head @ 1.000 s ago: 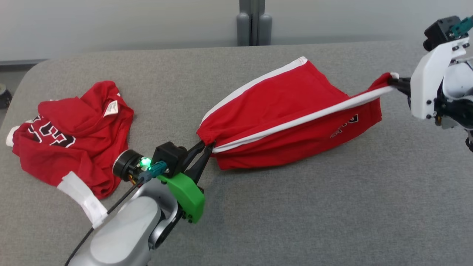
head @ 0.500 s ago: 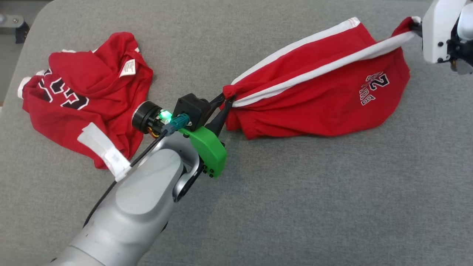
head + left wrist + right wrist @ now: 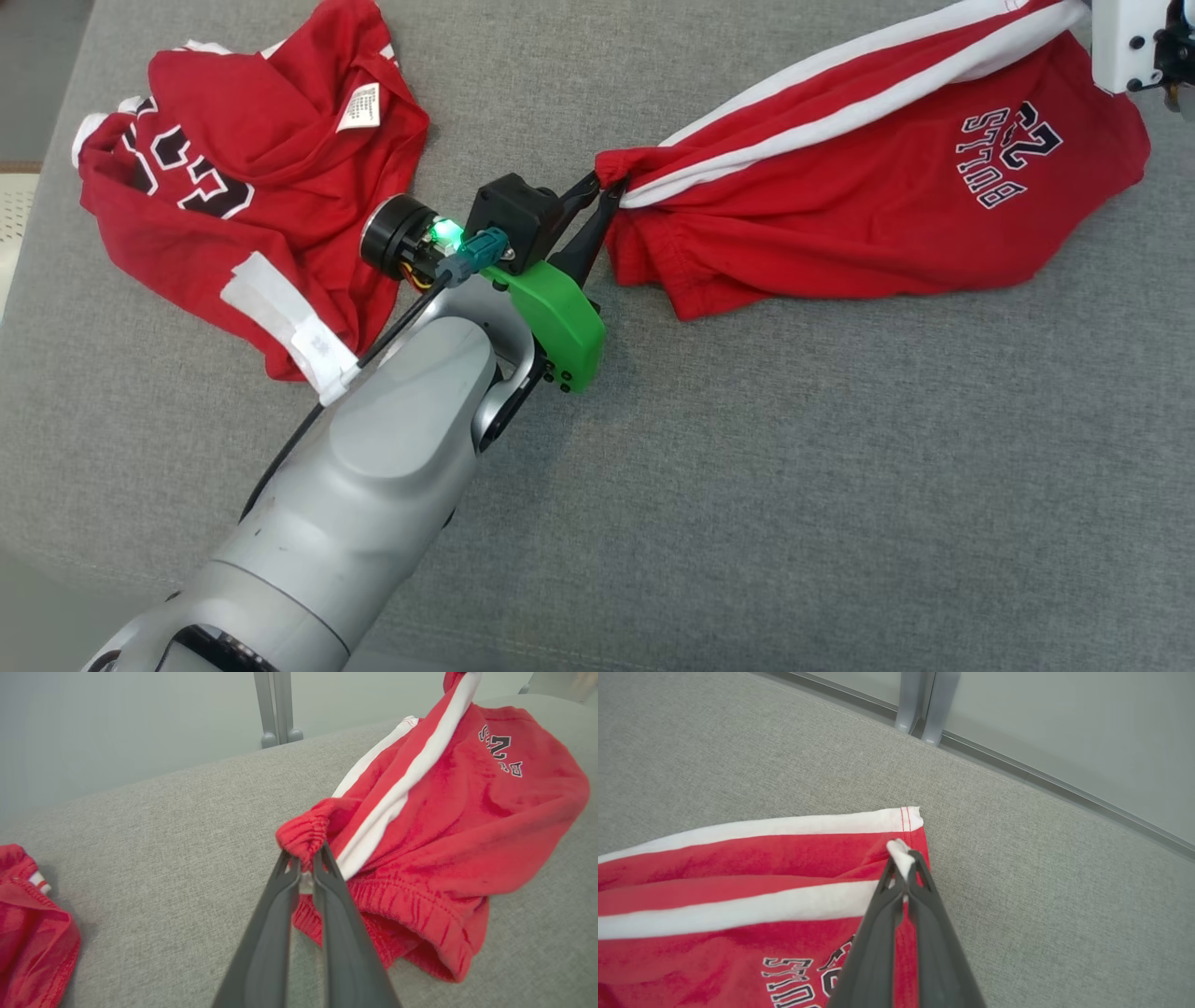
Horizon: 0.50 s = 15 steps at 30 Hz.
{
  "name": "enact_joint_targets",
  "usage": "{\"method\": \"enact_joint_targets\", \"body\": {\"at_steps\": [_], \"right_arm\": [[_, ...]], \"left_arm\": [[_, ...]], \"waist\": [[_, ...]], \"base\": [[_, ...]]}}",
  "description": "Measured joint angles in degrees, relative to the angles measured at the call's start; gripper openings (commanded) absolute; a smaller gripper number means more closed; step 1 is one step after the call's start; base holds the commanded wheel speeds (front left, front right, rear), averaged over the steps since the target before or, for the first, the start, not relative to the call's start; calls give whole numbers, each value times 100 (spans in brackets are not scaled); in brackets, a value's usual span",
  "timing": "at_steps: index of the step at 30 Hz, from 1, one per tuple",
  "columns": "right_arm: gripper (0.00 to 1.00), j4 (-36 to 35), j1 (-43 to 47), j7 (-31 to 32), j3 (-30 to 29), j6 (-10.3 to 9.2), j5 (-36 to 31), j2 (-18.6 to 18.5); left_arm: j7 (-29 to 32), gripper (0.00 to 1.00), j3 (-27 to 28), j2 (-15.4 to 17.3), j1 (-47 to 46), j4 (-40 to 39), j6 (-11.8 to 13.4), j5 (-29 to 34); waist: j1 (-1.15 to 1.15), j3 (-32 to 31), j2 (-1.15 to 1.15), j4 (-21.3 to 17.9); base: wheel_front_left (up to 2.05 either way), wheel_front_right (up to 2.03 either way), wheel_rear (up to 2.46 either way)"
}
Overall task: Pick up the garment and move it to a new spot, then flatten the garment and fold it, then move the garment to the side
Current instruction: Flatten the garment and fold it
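Plainly, the left fingers (image 3: 602,217) were pressed together on the gathered elastic waistband corner of the red cloth shorts with white side stripes (image 3: 868,233), and the bunched cloth poked out past their tips. The right fingers (image 3: 924,896) were likewise pinched shut on a white-striped hem corner at the far right. Between the two grips the shorts hung stretched. Their upper striped edge ran taut from left to far right, while the lower red panel with its dark lettering sagged onto the grey woven-fabric bench (image 3: 794,467).

To the left, a crumpled red jersey with dark numerals and a white label (image 3: 243,177) lay on the same bench, apart from the shorts and near the left arm's wrist. Beyond the bench's far edge stood a pale wall (image 3: 117,728) and a grey double post (image 3: 278,714).

The head view laid out both garments from above. The left wrist view gave the waistband ribbing at the tips, the right wrist view gave the red stitching along the hem, and both wrist views gave the wall and post.
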Motion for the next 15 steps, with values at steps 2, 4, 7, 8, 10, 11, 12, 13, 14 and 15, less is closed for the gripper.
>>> {"method": "enact_joint_targets", "body": {"at_steps": [2, 4, 7, 8, 10, 11, 12, 13, 14, 15], "right_arm": [[0, 108, -63, -113, 54, 0, -11, 18], [0, 191, -102, -196, 108, 0, -10, 48], [0, 280, -139, -307, 209, 0, 18, 69], [0, 305, -156, -400, 241, 0, 23, 64], [45, 346, -237, -683, 298, 0, -19, 32], [100, 389, -307, -882, 312, 0, -98, 9], [100, 461, -376, -1078, 298, 0, -129, -3], [100, 535, -406, -1182, 266, 0, -119, 3], [100, 624, -419, -1265, 261, 0, -89, 29], [100, 705, -420, -1365, 274, -1, -92, 63]], "left_arm": [[-45, 0, -11, -25, -54, 90, -8, -34], [-80, 31, -23, -58, -104, 152, -23, -48], [-131, 100, -38, -91, -188, 241, -9, -69], [-141, 100, -45, -93, -202, 266, 5, -81], [-168, 100, -58, -100, -228, 304, 24, -92], [-179, 100, -56, -104, -246, 320, 40, -104], [-192, 100, -47, -110, -267, 334, 62, -144], [-199, 100, -43, -111, -284, 348, 86, -152], [-208, 100, -43, -113, -299, 360, 103, -162], [-224, 100, -43, -114, -303, 379, 111, -188]], "waist": [[0, 77, 0, 33], [0, 133, 0, 55], [0, 191, 0, 81], [0, 203, 0, 89], [0, 217, 0, 104], [0, 225, 0, 112], [0, 234, 0, 121], [0, 239, 0, 128], [0, 241, 0, 136], [0, 237, 0, 137]], "base": [[0, 0, 0], [0, 0, 0], [0, 0, 0], [0, 0, 0], [0, 0, 0], [0, 0, 0], [0, 0, 0], [0, 0, 0], [0, 0, 0], [0, 0, 0]]}}
